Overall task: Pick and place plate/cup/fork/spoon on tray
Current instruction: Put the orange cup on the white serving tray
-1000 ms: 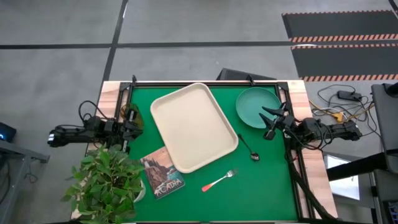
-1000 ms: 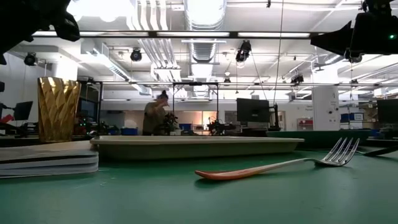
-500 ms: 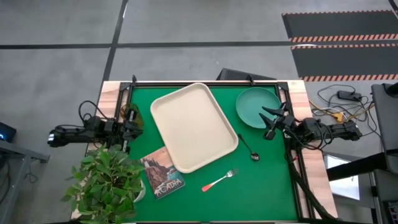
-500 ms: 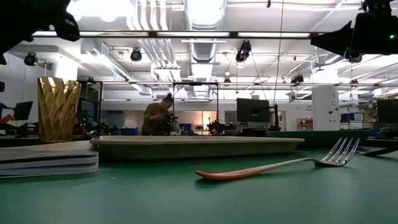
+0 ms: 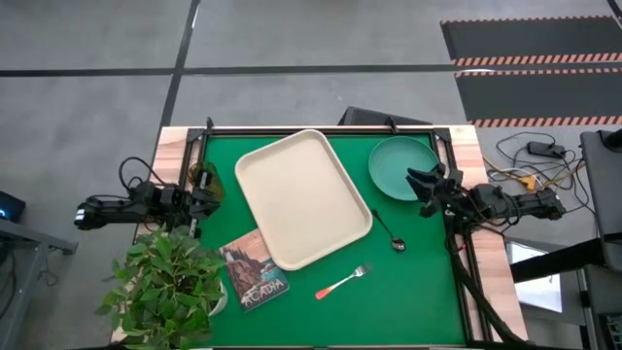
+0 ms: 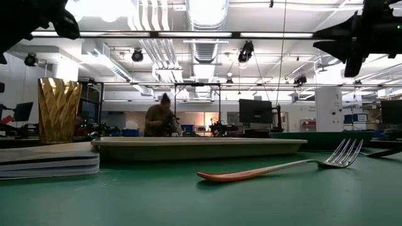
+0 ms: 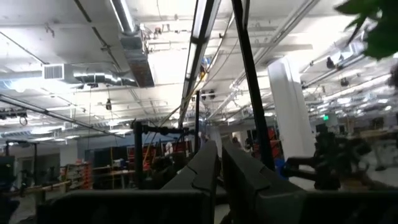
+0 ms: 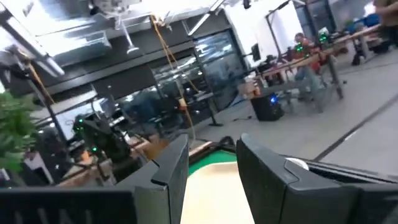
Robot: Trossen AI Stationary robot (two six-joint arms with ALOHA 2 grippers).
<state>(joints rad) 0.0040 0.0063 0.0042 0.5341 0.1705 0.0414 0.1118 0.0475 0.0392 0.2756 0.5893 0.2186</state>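
Note:
The cream tray (image 5: 303, 197) lies on the green table's middle. The teal plate (image 5: 403, 167) lies flat at the far right. The dark spoon (image 5: 389, 231) lies right of the tray, and the pink-handled fork (image 5: 342, 283) lies near the tray's front corner (image 6: 276, 168). The amber cup (image 5: 204, 178) stands upright at the left edge (image 6: 58, 110). My right gripper (image 5: 418, 192) hovers open over the plate's near right rim (image 8: 211, 171). My left gripper (image 5: 209, 194) is shut and empty, just beside the cup (image 7: 219, 165).
A picture-covered book (image 5: 253, 270) lies at the front left (image 6: 47, 160), next to a potted plant (image 5: 165, 282) at the table's front left corner. A person stands far off in the room behind the table (image 6: 160, 119).
My right gripper has turned about its wrist while staying above the plate's rim. In the low view one finger now points downward where both lay level before. Nothing on the table has moved.

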